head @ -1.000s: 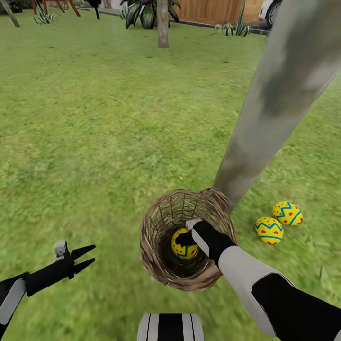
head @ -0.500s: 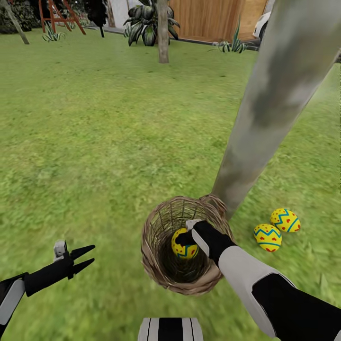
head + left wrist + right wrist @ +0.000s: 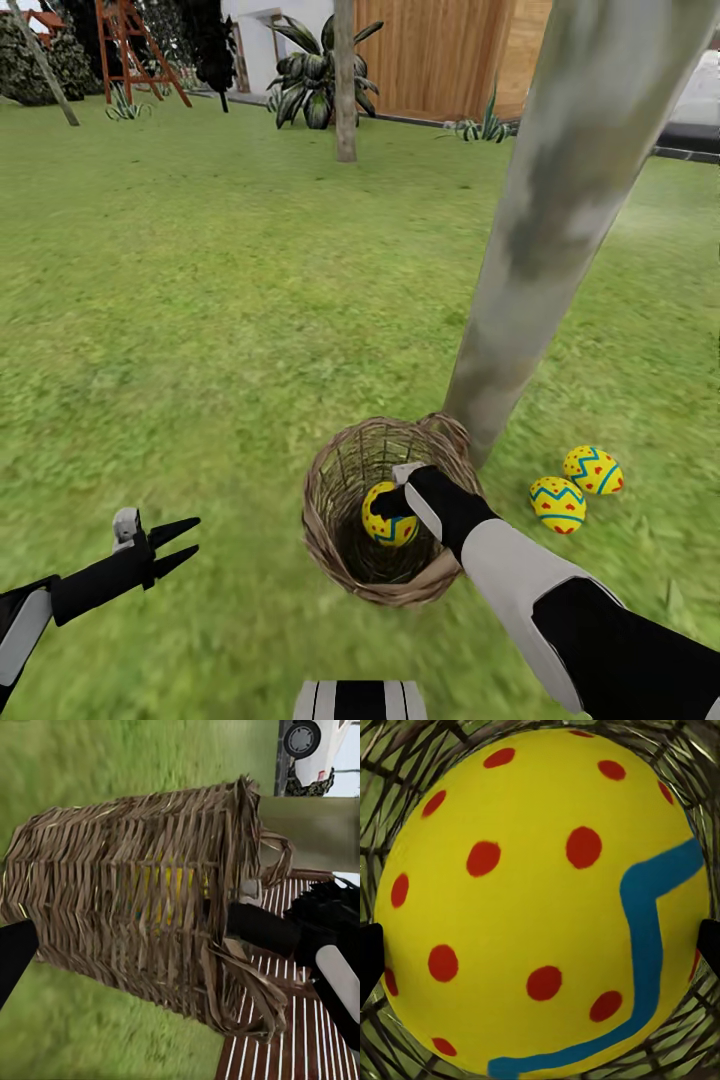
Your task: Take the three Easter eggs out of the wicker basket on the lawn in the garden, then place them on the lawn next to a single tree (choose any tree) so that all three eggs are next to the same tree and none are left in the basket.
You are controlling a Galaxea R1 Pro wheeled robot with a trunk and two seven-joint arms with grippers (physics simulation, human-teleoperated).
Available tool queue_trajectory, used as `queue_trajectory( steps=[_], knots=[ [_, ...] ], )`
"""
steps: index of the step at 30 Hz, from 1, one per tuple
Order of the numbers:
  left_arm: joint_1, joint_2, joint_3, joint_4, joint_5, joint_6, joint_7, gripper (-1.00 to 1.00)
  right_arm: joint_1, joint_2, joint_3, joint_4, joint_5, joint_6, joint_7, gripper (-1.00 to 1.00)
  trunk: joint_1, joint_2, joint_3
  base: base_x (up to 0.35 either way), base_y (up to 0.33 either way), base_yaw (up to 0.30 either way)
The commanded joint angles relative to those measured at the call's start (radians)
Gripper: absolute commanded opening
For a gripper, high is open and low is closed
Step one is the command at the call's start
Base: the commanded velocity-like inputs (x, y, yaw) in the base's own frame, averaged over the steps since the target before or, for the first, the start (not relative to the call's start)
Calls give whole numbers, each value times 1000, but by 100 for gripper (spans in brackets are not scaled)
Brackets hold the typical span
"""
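Note:
The wicker basket [image 3: 330, 530] stands on the lawn [image 3: 200, 330] at the foot of the pale grey tree [image 3: 550, 240]. My right gripper [image 3: 392, 503] reaches into it from above and is shut on a yellow Easter egg [image 3: 385, 527]. In the right wrist view this egg [image 3: 540, 892] sits between the black fingertips [image 3: 369, 952], with weave behind it. Two more eggs [image 3: 558, 503] [image 3: 592, 470] lie on the grass to the right of the trunk. My left gripper [image 3: 195, 535] hovers open, low at the left. The left wrist view looks at the basket's side [image 3: 97, 900].
A thinner tree [image 3: 345, 80] stands far back, with a wooden fence [image 3: 430, 55], leafy plants [image 3: 310, 75] and a red frame [image 3: 125, 45] along the garden's edge. Open grass stretches left of and beyond the basket. The robot's base [image 3: 360, 700] shows at the lower edge.
The head view has risen and tilted up, showing more fence. The basket looks smaller and lower around the egg, which stays in my right gripper. The left arm is unchanged.

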Motion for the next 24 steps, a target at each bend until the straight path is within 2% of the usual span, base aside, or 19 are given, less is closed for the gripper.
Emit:
queue_trajectory(
  steps=[1, 10, 13, 16, 21, 24],
  knots=[
    [0, 0, 1, 0, -1, 4, -3, 100, -1, -2, 8, -2, -8, 4, -4, -100, -1, 0, 3, -1, 0, 0],
    [-1, 0, 1, 0, -1, 4, -3, 100, -2, -10, 6, -8, -8, 8, -3, -100, -32, 58, 32, -7, 0, 0],
    [-1, 0, 1, 1, -1, 4, -3, 100, -2, -11, 6, -8, -8, 8, -3, -100, -44, 79, 41, -254, 0, 0],
    [-2, 17, 1, 1, -1, 4, -3, 100, -1, -11, 6, -8, -8, 7, -3, -100, -55, 100, 51, -26, 0, 0],
    [-2, 22, 1, 1, -1, 4, -2, 100, -2, -12, 3, -8, -8, 7, -3, -100, -75, 135, 67, -1, 0, 0],
    [-5, 55, 3, -1, -1, 4, 12, 100, -1, -6, 4, -8, -8, 6, -3, -100, -86, 156, 76, 0, 0, 0]
  ],
)
